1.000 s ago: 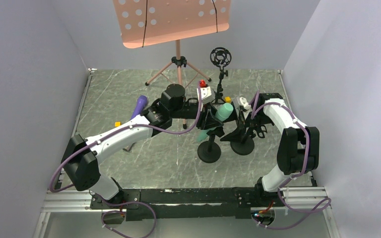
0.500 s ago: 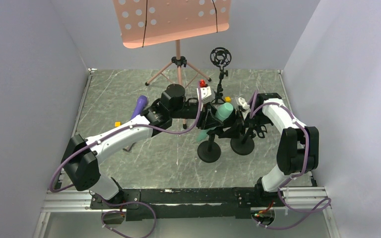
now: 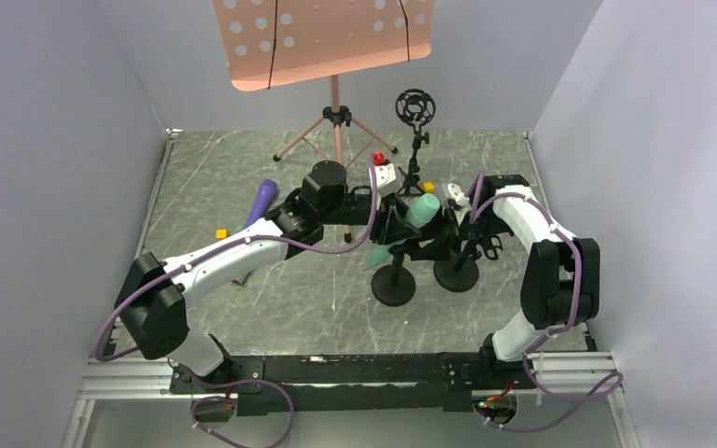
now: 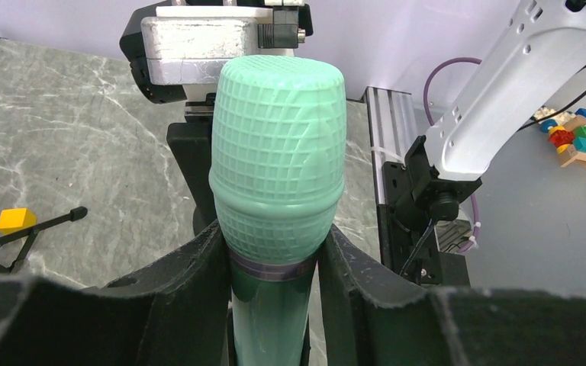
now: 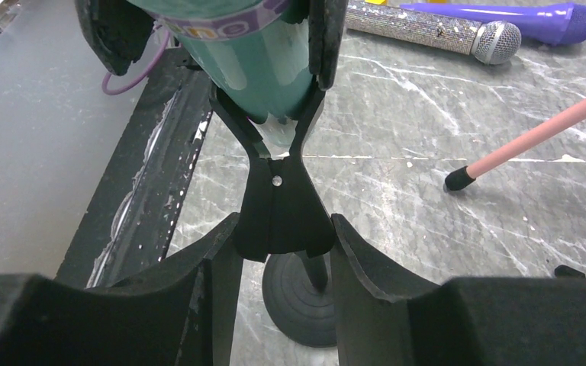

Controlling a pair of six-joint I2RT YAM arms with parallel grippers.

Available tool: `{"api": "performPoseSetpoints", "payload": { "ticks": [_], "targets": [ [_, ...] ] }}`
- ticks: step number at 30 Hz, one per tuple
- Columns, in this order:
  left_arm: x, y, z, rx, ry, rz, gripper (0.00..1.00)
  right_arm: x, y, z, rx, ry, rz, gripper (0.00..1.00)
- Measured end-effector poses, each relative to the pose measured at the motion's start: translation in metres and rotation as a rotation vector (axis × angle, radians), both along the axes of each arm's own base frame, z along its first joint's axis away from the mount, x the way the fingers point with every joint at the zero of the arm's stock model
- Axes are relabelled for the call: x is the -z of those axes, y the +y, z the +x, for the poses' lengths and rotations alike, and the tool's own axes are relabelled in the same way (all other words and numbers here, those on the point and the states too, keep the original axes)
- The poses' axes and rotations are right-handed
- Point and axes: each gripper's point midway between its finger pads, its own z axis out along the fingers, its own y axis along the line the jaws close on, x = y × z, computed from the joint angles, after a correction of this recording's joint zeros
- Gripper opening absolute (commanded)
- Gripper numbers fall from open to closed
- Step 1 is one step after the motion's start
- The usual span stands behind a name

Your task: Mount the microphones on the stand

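The mint green microphone (image 4: 278,145) is held just below its head by my left gripper (image 4: 275,252), which is shut on it. Its body lies in the fork of a black stand clip (image 5: 282,206). My right gripper (image 5: 284,236) is shut on that clip, above the stand's round base (image 5: 297,297). In the top view the mint microphone (image 3: 420,212) sits between both grippers over two black stands (image 3: 394,287). The purple microphone (image 5: 496,14) and the glittery silver microphone (image 5: 435,27) lie on the table behind.
A second black stand base (image 3: 456,273) is beside the first. A pink music stand (image 3: 327,37) and a black shock mount (image 3: 415,105) stand at the back. A pink stand leg (image 5: 534,133) and small bricks (image 3: 222,232) lie nearby.
My right gripper has shifted slightly left toward the stand clip. The left arm and the mint microphone have barely moved.
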Motion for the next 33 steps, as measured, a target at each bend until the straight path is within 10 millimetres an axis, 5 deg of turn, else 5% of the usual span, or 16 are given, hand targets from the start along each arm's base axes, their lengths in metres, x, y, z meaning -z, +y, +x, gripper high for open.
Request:
{"api": "performPoseSetpoints", "payload": {
  "ticks": [26,30,33],
  "targets": [
    [0.0074,-0.0031,0.0001,0.018,0.029,-0.019,0.06,-0.0007,0.0002,-0.0007,-0.003,-0.007,-0.002,0.21],
    [0.0080,-0.0033,-0.0001,0.020,0.031,-0.018,0.16,-0.0007,0.0002,-0.0007,-0.003,-0.007,-0.002,0.33],
    [0.0081,-0.0032,0.0000,0.019,0.033,-0.017,0.41,-0.0007,0.0002,-0.0007,-0.003,-0.008,-0.001,0.48]
  ]
}}
